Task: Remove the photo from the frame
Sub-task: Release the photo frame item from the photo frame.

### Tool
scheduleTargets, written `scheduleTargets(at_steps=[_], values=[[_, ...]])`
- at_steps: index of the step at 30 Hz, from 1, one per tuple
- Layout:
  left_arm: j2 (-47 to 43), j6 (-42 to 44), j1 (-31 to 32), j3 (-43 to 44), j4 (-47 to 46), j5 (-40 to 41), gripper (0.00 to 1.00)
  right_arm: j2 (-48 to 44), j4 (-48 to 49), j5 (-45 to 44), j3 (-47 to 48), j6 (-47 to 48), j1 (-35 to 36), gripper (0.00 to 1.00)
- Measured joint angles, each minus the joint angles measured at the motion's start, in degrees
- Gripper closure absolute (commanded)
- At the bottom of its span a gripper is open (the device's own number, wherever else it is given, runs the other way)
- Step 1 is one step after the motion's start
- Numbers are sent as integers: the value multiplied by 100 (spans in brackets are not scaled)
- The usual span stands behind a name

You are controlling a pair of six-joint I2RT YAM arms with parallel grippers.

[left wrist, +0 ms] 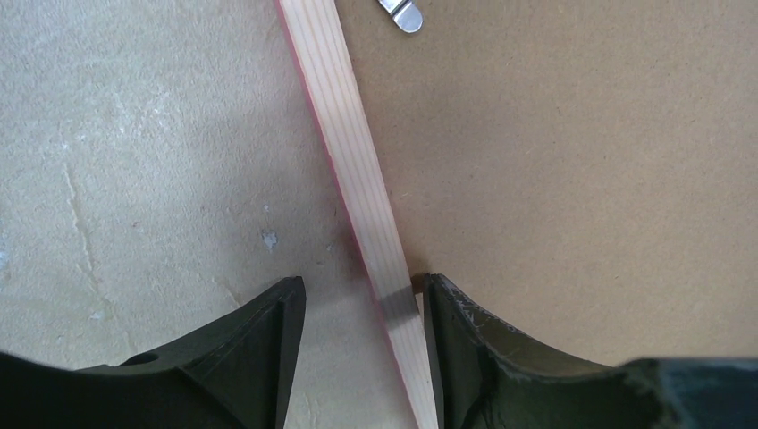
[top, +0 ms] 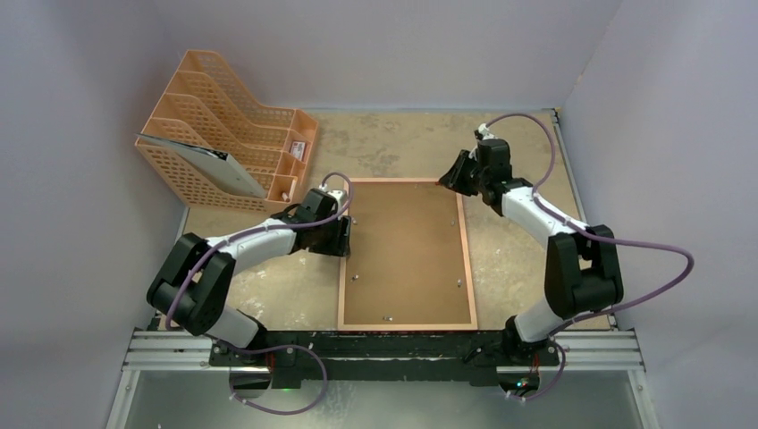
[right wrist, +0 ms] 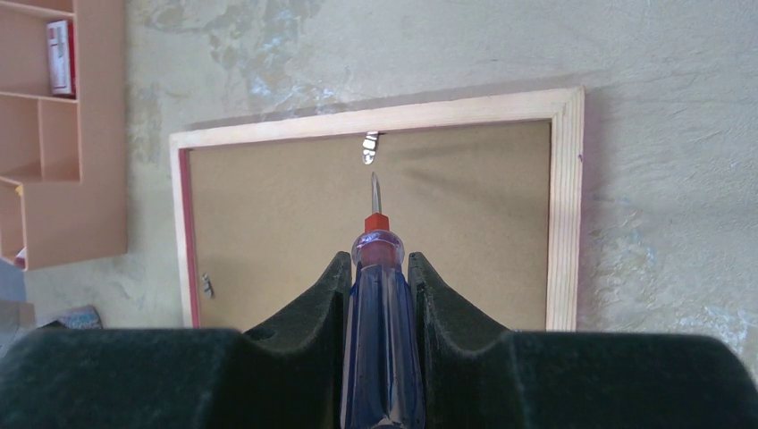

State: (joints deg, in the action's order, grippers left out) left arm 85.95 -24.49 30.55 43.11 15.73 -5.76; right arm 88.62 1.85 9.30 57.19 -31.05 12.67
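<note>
The frame (top: 466,259) lies face down in the middle of the table, its brown backing board (top: 407,250) up. The photo is hidden under the board. My left gripper (top: 344,237) is open at the frame's left rail (left wrist: 357,179); its jaws straddle the rail, one finger over the table, the other on the board (left wrist: 581,179). My right gripper (top: 450,181) is at the frame's far right corner, shut on a blue-handled screwdriver (right wrist: 383,313). The blade tip (right wrist: 375,188) points at a metal clip (right wrist: 369,147) on the far rail, just short of it.
An orange mesh file rack (top: 223,134) holding a grey sheet (top: 214,168) stands at the back left; it also shows in the right wrist view (right wrist: 54,134). Small metal clips (top: 459,283) sit along the board's edges, one near my left fingers (left wrist: 400,13). Walls enclose the table.
</note>
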Motion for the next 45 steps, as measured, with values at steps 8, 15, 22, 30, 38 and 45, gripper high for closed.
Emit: scheduleTargets(at_steps=[8,15,22,30,38,45], values=[[70,-7,0,0,-157,-2,55,520,258,-101,144,-208,-37,100],[103,-7,26,0,-223,-11,61,723,468,-125,210,-302,-114,100],[144,-37,28,0,-297,-109,68,942,640,81,299,-326,-149,100],[151,-52,39,2,-330,-166,81,1019,752,267,332,-175,-177,100],[151,-59,74,7,-330,-157,86,1139,802,417,431,-61,-186,100],[151,-52,111,17,-317,-105,91,1141,796,505,437,24,-164,100]])
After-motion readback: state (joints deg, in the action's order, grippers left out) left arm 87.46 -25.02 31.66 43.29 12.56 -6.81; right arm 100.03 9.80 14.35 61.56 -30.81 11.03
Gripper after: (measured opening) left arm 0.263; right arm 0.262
